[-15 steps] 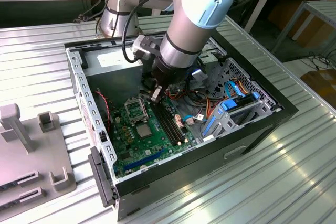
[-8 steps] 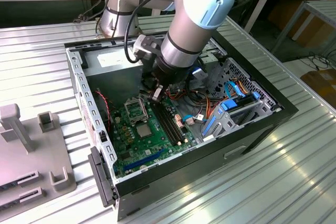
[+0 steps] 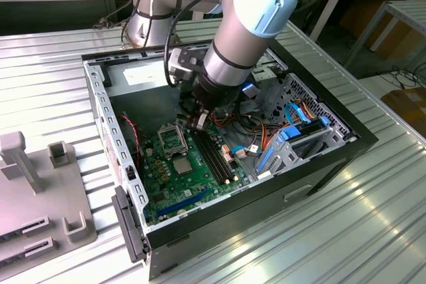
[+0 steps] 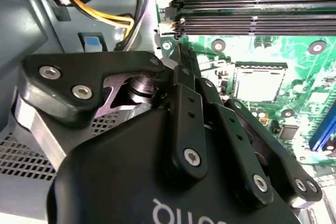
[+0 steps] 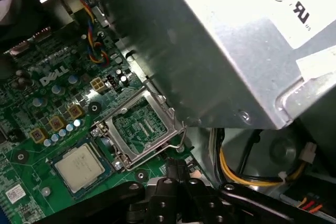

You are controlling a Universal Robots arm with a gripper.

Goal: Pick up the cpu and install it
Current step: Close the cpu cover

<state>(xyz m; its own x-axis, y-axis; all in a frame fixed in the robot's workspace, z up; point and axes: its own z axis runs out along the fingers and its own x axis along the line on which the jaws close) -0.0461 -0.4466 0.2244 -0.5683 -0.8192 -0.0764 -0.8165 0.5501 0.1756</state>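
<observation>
While one cpu [image 5: 79, 167] lies flat in the green motherboard's socket beside the open metal frame, the single gripper [image 5: 177, 170] hovers nearby, fingers seemingly pressed together, holding nothing.

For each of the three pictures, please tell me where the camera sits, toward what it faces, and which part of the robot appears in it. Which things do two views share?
Exterior view: off the arm, above the table, looking down into the open black computer case; the grey-and-blue robot arm reaches in.
Second wrist view: on the wrist, facing the green motherboard; the black gripper shows.
First wrist view: on the wrist, facing the open metal-framed socket; the gripper is at the picture's edge.
Shared: both wrist views show the small silver-grey square cpu lying in the motherboard's socket.
</observation>
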